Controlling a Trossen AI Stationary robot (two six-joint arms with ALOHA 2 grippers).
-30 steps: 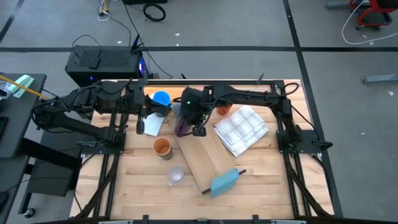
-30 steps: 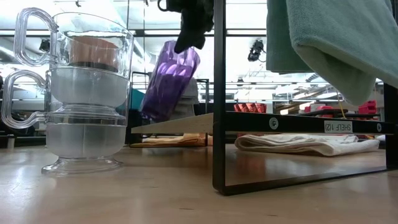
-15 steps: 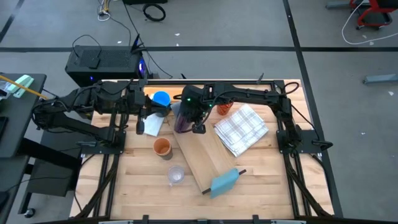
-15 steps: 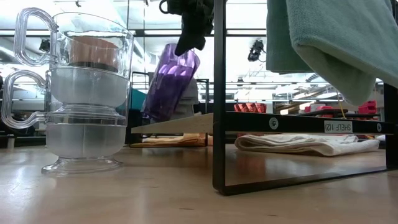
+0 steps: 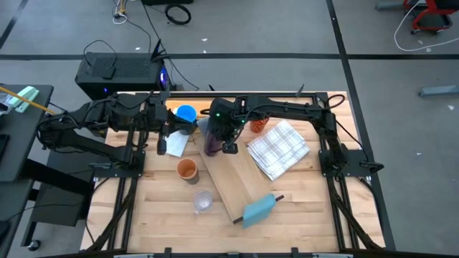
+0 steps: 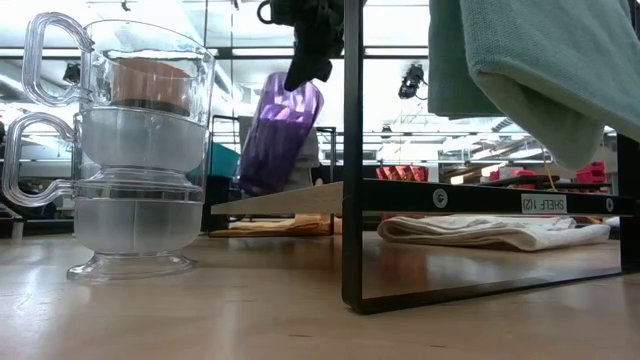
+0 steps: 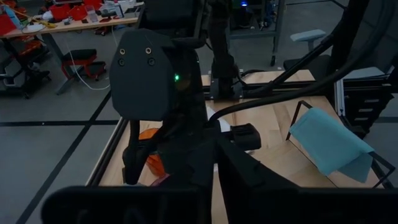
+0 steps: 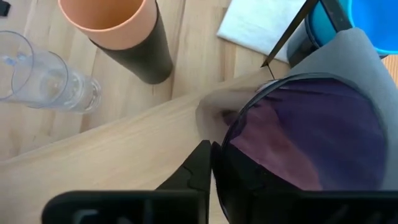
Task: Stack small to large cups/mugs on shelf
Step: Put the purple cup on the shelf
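The purple tumbler [image 5: 212, 140] stands slightly tilted at the far end of the shelf [image 5: 237, 183], a pale plank in a black frame [image 6: 351, 150]. My right gripper [image 5: 221, 136] is shut on the tumbler's rim. My left gripper [image 5: 163, 143] hangs shut at the far left and holds nothing. An orange cup [image 8: 109, 15] sits inside a black cup [image 8: 140, 59], and a clear glass [image 5: 203, 202] stands nearer. A bright blue mug [image 5: 186, 114] and another orange cup [image 5: 257, 127] stand at the far edge. My right gripper has the tumbler by its rim [image 8: 219, 152], on the side toward the orange cup. One finger [image 8: 199, 165] shows outside the wall; the other shows inside. The fingers slant down from above [image 6: 305, 65]. I cannot tell whether the tumbler's bottom [image 6: 255, 185] rests on the plank.
A white checked cloth [image 5: 278, 148] lies right of the shelf and a white napkin [image 5: 176, 143] lies under the left gripper. A teal cloth [image 5: 258, 209] hangs over the shelf's near end. Bare tabletop [image 5: 315, 215] lies at the near right.
The purple tumbler has tipped toward upright. Its lower end has swung in under the rim, and the rim has stayed at my right gripper.
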